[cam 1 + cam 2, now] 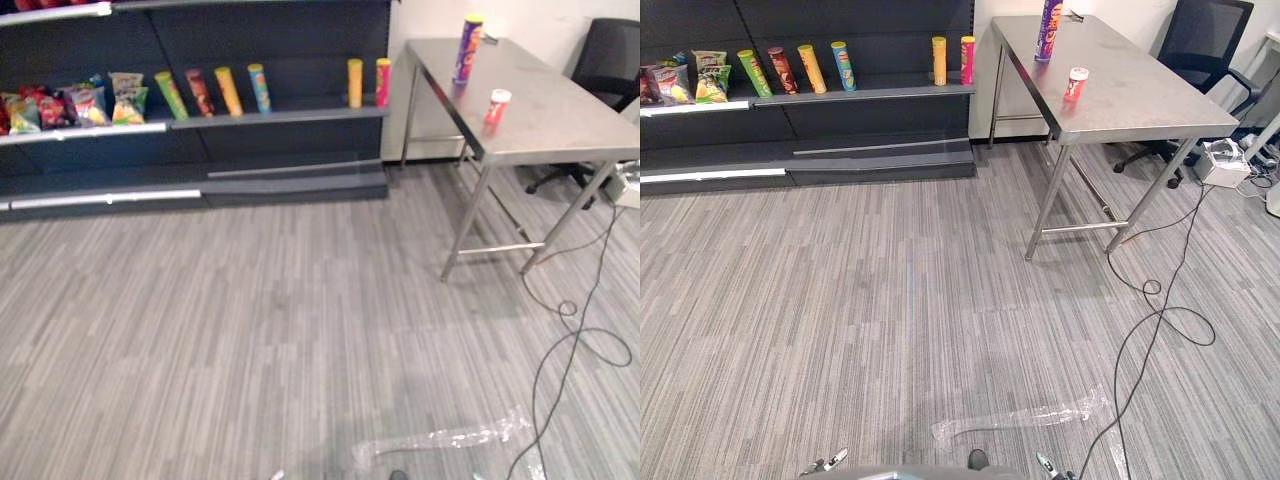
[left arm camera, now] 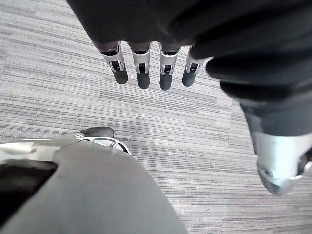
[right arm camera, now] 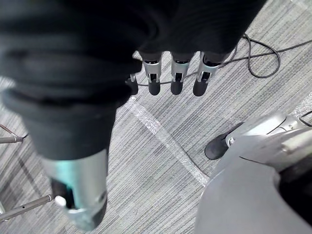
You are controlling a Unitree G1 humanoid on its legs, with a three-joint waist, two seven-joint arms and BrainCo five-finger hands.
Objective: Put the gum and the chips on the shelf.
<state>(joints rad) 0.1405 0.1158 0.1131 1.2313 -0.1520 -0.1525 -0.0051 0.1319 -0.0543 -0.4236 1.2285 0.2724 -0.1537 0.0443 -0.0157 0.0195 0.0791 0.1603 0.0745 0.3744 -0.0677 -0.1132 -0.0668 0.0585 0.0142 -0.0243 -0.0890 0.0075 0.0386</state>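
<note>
Chips can, gum tub on steel table beside shelf — left hand, right hand slack, empty.

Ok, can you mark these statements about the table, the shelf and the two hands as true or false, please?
1. The purple chips tube stands upright on the steel table. True.
2. The gum canister is already on the shelf. False: it stands on the table, nearer to the robot than the tube.
3. The left hand holds a chips tube. False: its fingers are straight and it holds nothing.
4. The right hand is open and holds nothing. True.
5. A black office chair stands beyond the table. True.
</note>
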